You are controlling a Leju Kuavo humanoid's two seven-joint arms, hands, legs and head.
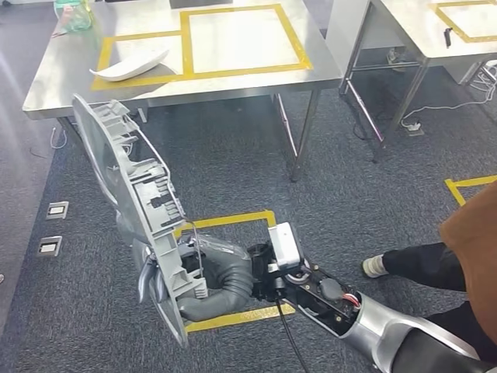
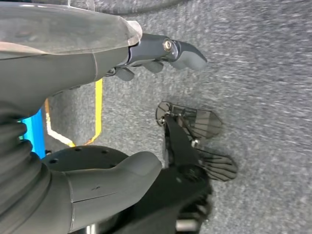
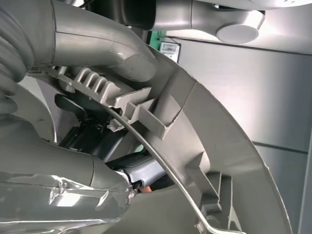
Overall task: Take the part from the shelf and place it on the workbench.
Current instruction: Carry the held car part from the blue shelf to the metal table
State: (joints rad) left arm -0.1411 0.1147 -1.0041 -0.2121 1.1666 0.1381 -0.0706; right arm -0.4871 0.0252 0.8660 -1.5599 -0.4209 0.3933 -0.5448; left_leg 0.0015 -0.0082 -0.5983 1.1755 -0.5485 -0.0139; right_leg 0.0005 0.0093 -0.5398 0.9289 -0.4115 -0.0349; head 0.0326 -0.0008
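Note:
The part (image 1: 132, 202) is a large grey plastic panel with ribs and clips, held on edge above the carpet at the lower left of the head view. My right hand (image 1: 217, 280) grips its lower end from the right. In the right wrist view the part (image 3: 221, 146) fills the frame, with my right hand's thumb (image 3: 110, 44) lying over its ribbed edge. The steel workbench (image 1: 58, 78), marked with yellow tape rectangles, stands ahead at some distance beyond the part. My left hand (image 2: 66, 73) hangs over the carpet, holding nothing, fingers apart.
A white curved piece (image 1: 130, 64) lies in the workbench's left taped box, with a green bag (image 1: 73, 14) at its far left corner. A second steel table (image 1: 422, 31) stands at the right. A person's legs and orange sleeve (image 1: 469, 249) are close on my right. Floor sockets (image 1: 57, 209) sit at the left.

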